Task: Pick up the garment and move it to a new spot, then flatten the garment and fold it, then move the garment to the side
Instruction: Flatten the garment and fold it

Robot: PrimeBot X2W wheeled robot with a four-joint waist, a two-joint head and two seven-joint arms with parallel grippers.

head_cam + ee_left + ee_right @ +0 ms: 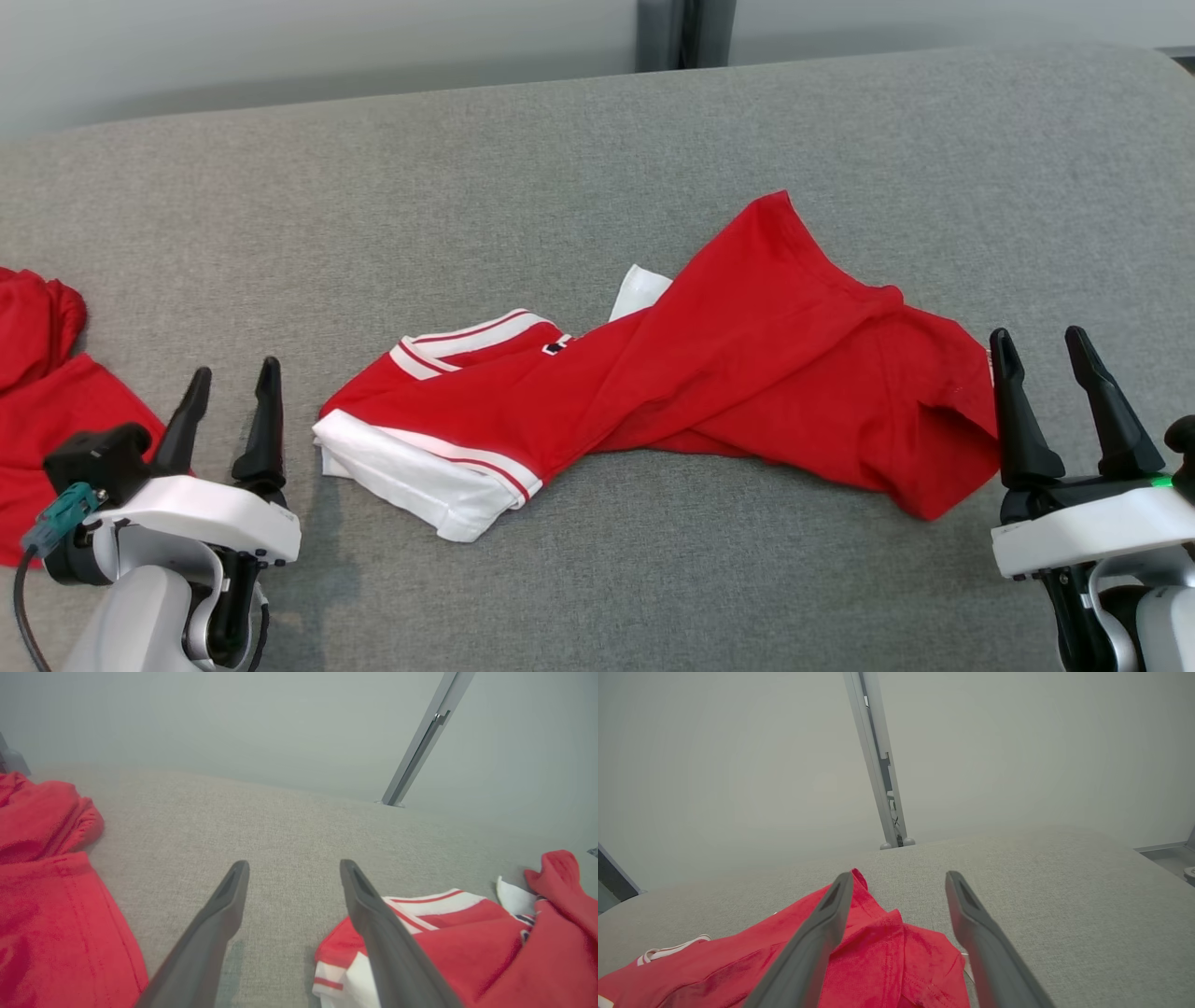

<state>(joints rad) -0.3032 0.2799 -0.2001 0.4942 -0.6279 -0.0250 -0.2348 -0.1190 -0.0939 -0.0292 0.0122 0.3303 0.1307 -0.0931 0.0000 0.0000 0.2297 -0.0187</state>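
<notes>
The garment (653,373) is lying twisted on the grey cushion (597,140) between your left gripper (235,369) and right gripper (1036,334), both spread and empty. You're risking a pinch through bunched layers, or the other red cloth (47,392) (it's sitting close by).

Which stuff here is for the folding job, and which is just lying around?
For the job: the red and white shirt, crumpled in the middle; the left hand and the right hand, both open, one at each end of it.
Just lying about: the other red cloth at the far left; the metal post behind.
</notes>
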